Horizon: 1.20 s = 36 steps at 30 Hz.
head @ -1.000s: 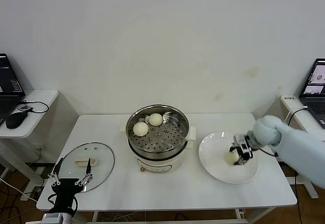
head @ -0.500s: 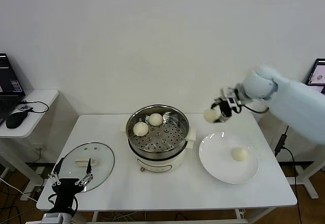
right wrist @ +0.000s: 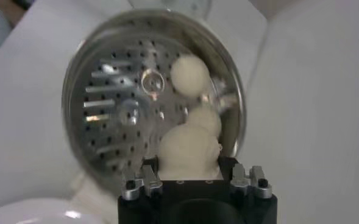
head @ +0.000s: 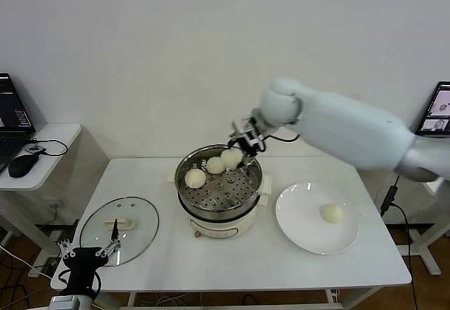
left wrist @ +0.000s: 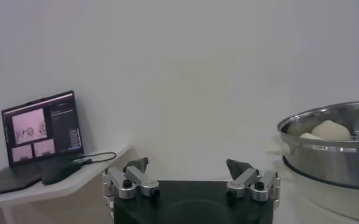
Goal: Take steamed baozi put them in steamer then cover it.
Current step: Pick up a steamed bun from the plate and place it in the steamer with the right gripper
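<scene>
Since a second ago, the right gripper [head: 238, 154] has picked a bun up off the plate [head: 302, 233], carried it across, and now hangs over the back rim of the steamer [head: 219, 183]. In the head view its jaws pinch the carried bun [head: 231, 158], which has not been let go yet. Two buns in the steamer [head: 195, 178] already sit on the holey bottom, and the last bun [head: 331, 213] waits alone on the plate, on the tabletop [head: 232, 261]. The cover [head: 119, 229] lies flat on the tabletop, well apart from the pot, with the left gripper [head: 88, 255] just beside its near edge, jaws spread wide and holding nothing. So the job looks about half done: one bun to drop, one more to fetch, then the lid. In the left wrist view, the left gripper [left wrist: 190, 176] shows its fingers [left wrist: 135, 178] far apart, and the steamer [left wrist: 334, 152] stands off to one side. In the right wrist view, the right gripper [right wrist: 194, 178] looks down into the steamer [right wrist: 106, 103], and the carried bun [right wrist: 188, 152] is squeezed between its jaws, above the buns in the steamer [right wrist: 190, 72].
</scene>
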### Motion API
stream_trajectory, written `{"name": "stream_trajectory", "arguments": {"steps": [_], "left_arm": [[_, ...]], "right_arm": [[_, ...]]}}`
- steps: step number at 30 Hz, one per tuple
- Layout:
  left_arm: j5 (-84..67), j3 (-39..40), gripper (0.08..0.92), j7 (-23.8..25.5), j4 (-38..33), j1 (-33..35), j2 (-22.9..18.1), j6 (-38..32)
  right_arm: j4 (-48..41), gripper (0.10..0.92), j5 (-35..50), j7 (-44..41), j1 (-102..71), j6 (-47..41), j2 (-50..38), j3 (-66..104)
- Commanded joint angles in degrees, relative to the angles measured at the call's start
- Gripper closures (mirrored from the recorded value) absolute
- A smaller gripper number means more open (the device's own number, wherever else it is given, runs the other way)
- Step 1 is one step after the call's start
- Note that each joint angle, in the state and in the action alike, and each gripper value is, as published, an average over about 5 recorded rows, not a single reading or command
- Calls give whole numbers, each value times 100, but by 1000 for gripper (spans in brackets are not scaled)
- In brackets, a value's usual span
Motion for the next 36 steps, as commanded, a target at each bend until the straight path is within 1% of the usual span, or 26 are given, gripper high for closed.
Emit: {"name": "stream_trajectory", "arguments": {"steps": [1, 7, 12, 25, 28, 33, 36], "left_arm": [[-20, -26, 177, -11, 40, -27, -20, -6], [-34, -25, 177, -31, 68, -18, -53, -23], [-33, -7, 177, -40, 78, -1, -80, -34], [-33, 9, 177, -67, 97, -3, -98, -54], [-30, 10, 177, -65, 93, -5, -93, -52], [-31, -4, 177, -60, 76, -12, -74, -47], [-33, -20, 177, -57, 54, -7, -57, -43]], "right_arm": [[-361, 409, -648, 13, -99, 1156, 895, -585], [-344, 406, -1082, -49, -191, 1740, 881, -700], [-328, 406, -1263, -75, -256, 2062, 851, -717], [-303, 396, -1343, 5, -363, 2230, 774, -735], [-260, 366, -1303, 83, -334, 2204, 716, -682], [-111, 242, -1051, 44, -133, 1975, 448, -473], [36, 208, -721, 69, 7, 1603, 137, -259]]}}
